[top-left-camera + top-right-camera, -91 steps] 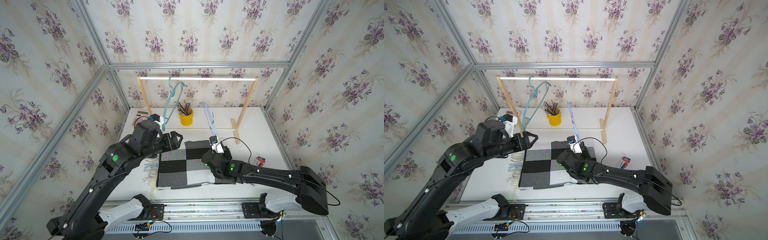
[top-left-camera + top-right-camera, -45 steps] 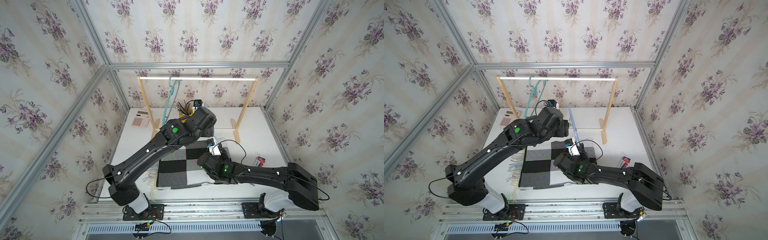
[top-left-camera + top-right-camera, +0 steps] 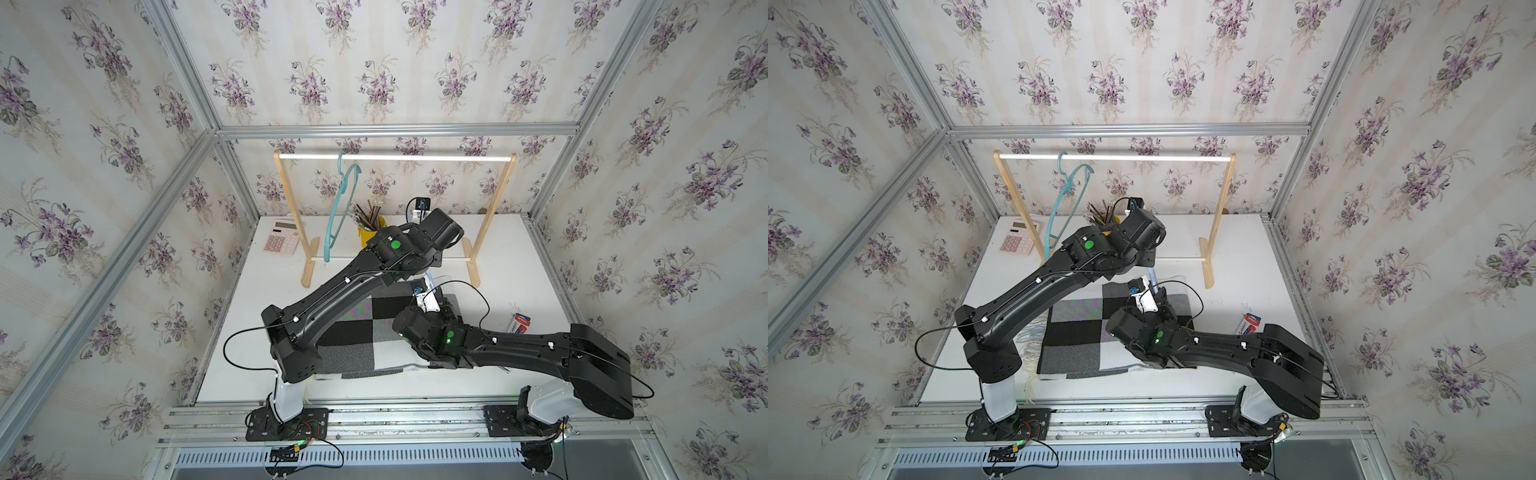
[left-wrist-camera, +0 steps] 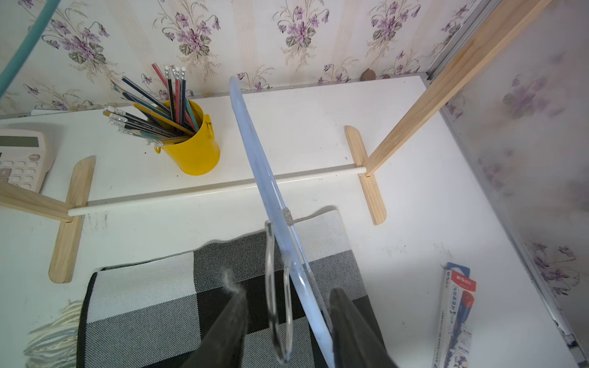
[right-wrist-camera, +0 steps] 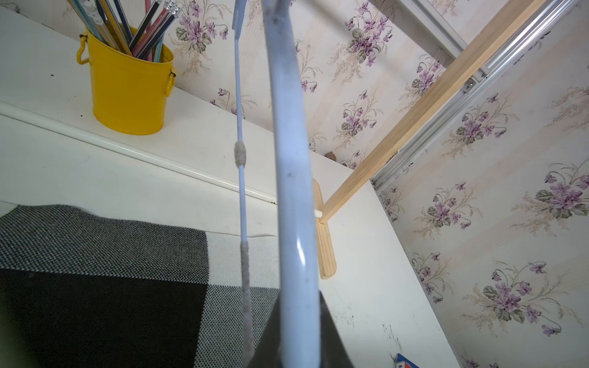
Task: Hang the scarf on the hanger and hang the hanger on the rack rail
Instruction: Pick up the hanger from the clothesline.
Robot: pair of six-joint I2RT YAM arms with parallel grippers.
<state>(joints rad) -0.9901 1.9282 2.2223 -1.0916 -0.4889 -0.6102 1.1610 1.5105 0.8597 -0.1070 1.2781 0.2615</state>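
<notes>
Purple-flowered wallpaper closes in a white tabletop (image 3: 519,257). At its near centre, a black, grey and white checked woven scarf (image 3: 361,353) lies flat and spread out, with its pale fringe off its left edge. No part of it is on a hanger.

Over the scarf's far right corner, the right gripper (image 5: 298,306) is clamped on one end of a pale blue plastic hanger (image 4: 264,165), which slants up and away toward the far wall. The left gripper (image 4: 287,291) reaches in from the left. Its dark fingers (image 4: 232,325) stand apart on either side of that hanger's bar and clear hook. The right finger is just beside the bar and the left one is clear of it, so nothing is pinched.

To the right of the scarf lies a red, white and blue card packet (image 3: 519,323).

Farther back stands a light wooden clothes rack (image 3: 496,212) with a white top rail (image 3: 395,157). A thin teal hanger (image 3: 338,212) hangs from the left part of the rail. Behind the rack's low bar sits a yellow metal pot of pencils (image 3: 368,237), and a pink calculator (image 3: 280,243) lies at the far left.
</notes>
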